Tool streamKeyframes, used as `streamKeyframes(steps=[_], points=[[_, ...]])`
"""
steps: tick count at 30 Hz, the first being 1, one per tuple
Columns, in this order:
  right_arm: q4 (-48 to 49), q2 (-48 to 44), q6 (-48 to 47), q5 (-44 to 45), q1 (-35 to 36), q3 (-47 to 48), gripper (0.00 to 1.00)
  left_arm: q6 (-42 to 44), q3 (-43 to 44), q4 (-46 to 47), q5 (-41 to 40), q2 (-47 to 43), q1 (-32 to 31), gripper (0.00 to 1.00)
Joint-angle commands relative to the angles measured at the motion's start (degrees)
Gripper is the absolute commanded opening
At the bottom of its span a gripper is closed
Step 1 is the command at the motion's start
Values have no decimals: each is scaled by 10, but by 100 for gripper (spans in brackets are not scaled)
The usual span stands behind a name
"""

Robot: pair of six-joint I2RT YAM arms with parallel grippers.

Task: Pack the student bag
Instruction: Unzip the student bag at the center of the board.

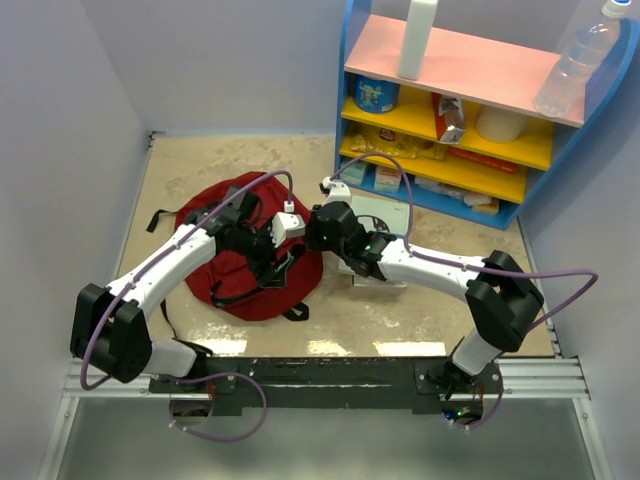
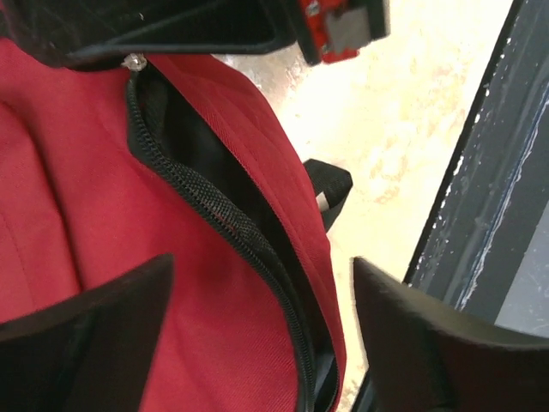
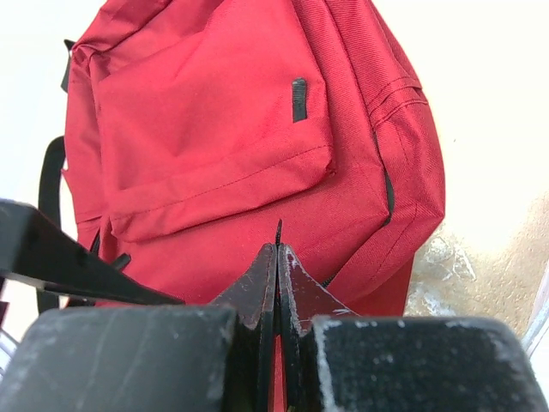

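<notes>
The student bag, a dark red backpack with black straps, lies left of centre on the table. My left gripper is open over its near right side. In the left wrist view the open fingers straddle the bag's red fabric and its black zipper, which gapes a little onto a dark inside. My right gripper is at the bag's right edge. In the right wrist view it is shut on a thin black tab of the bag, whose front pocket faces the camera.
A flat white book lies under my right arm. A blue and yellow shelf at the back right holds packets, a tin, a white cylinder and a clear bottle. Black straps trail left of the bag.
</notes>
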Motion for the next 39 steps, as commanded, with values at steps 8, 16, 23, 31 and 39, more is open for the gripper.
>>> streamKeyframes(steps=[8,16,23,31,39], points=[[32,-15,13,-4,-2,-2,0,-2,-6,48,-21,-1,0,0],[30,49,-14,2,-20,50,0,50,10,-40,25,-16,0,0],[31,105,-30,3,-37,104,0,90,10,-98,54,-35,-1,0],[31,152,-37,13,-55,150,0,181,22,-207,90,-23,-14,0],[7,183,-46,35,-59,186,0,216,40,-253,102,-23,-17,0]])
